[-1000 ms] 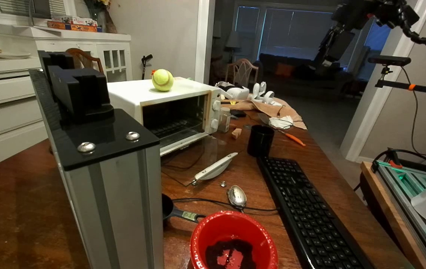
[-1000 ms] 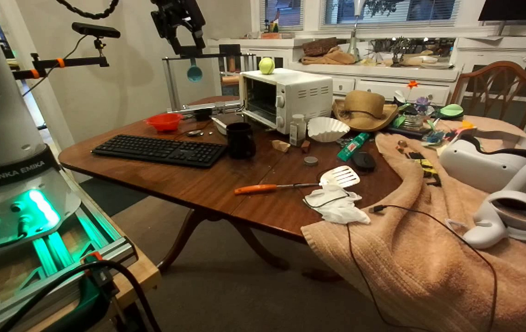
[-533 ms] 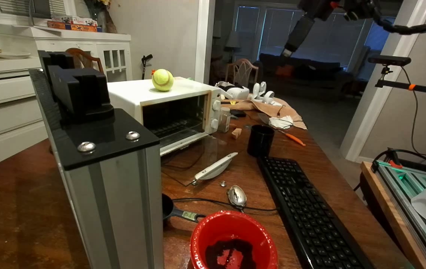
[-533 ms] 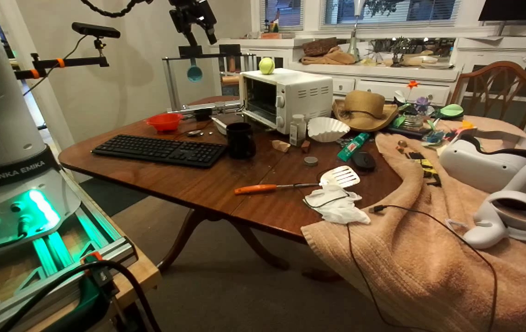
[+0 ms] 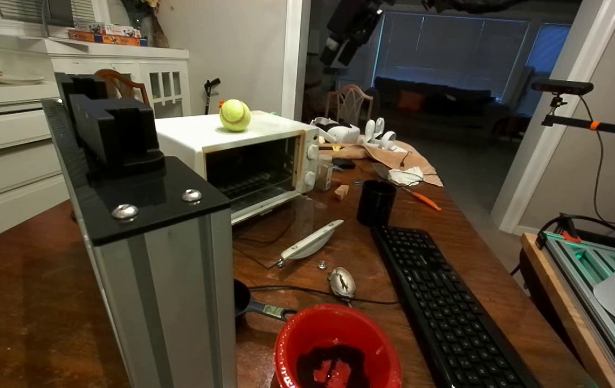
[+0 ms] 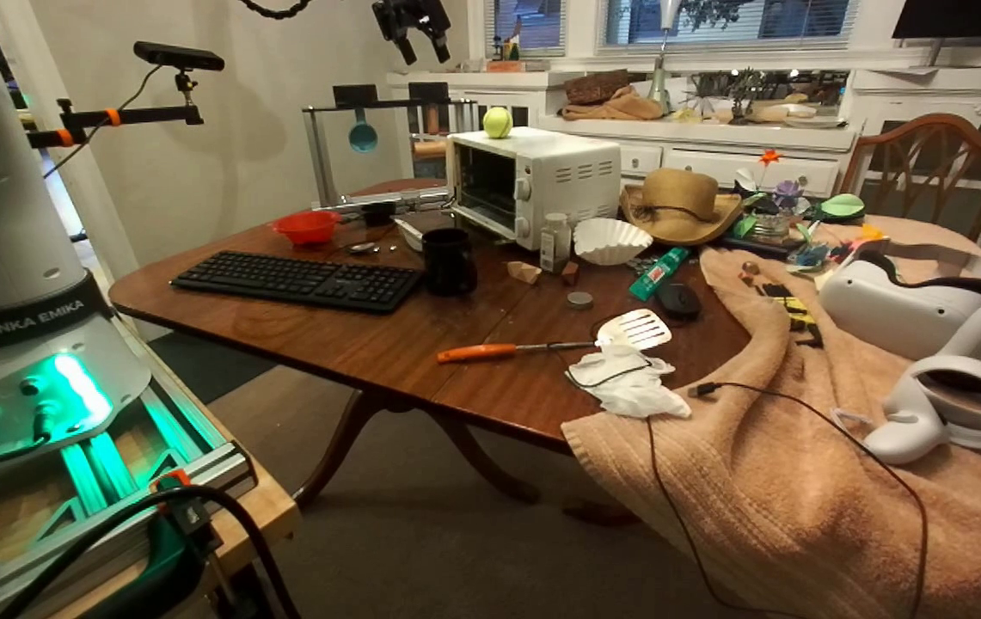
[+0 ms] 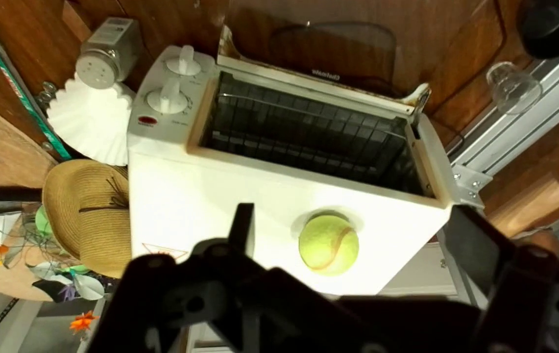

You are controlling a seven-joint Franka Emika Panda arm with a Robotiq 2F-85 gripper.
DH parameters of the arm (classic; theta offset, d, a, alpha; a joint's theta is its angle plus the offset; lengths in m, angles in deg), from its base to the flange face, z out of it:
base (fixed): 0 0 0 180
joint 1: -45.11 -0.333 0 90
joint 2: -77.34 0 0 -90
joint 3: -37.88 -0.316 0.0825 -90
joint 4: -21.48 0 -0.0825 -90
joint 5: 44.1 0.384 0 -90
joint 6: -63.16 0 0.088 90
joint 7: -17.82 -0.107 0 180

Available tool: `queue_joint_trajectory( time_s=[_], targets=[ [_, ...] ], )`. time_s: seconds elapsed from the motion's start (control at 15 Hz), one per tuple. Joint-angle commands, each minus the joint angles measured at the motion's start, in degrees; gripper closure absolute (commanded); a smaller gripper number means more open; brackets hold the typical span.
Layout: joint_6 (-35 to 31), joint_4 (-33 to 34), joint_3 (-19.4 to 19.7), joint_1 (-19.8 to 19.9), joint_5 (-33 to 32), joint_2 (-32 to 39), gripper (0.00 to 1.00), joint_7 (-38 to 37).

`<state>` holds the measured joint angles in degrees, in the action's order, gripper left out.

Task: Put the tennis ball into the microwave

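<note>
The claw (image 6: 426, 57) hangs spread above the cluttered wooden table (image 6: 352, 344) — beyond, seemingly, a dark sofa (image 5: 466, 105).

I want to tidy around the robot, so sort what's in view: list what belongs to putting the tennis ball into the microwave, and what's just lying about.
Belongs to the job:
microwave, front open
tennis ball, on its top
claw, open and empty

Just lying about, among others:
keyboard
black cup
red bowl
straw hat
orange-handled spatula
VR headset
</note>
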<state>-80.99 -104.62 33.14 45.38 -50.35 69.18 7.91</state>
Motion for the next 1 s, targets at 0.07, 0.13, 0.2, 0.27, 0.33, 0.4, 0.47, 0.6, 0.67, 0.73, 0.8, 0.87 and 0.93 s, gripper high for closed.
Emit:
queue_joint_trajectory(
  time_s=[0.07,0.13,0.2,0.27,0.33,0.4,0.47,0.6,0.67,0.73,0.8,0.87,0.93],
  targets=[
    [-3.3,8.5,0.7,-0.6,0.3,9.5,0.0,-1.8],
    [-2.9,9.2,0.8,-0.7,-0.5,10.3,0.0,-1.4],
    [-2.2,6.6,1.1,-0.8,0.1,7.3,0.0,-0.4],
    [-2.3,7.3,1.2,-0.9,0.2,8.3,0.0,-0.3],
    [-2.3,7.4,1.3,-0.9,0.2,8.5,0.0,-0.3],
    [-2.3,7.4,1.3,-0.9,0.2,8.3,0.0,-0.3],
    [-2.3,7.4,1.3,-0.9,0.2,8.1,0.0,-0.3],
    [-2.3,7.4,1.3,-1.0,0.2,8.0,0.0,-0.3],
    [-0.5,9.1,1.4,-0.8,0.1,10.0,0.0,-0.8],
    [-0.5,10.1,1.6,-0.8,-0.8,11.4,0.0,-1.4],
    [-0.1,11.2,1.7,-0.8,-0.4,12.9,0.0,-1.6],
    [0.3,12.4,1.9,-0.9,0.0,14.5,0.0,-1.7],
    [0.1,13.4,2.2,-0.9,-0.1,15.9,0.0,-1.8]
  ],
)
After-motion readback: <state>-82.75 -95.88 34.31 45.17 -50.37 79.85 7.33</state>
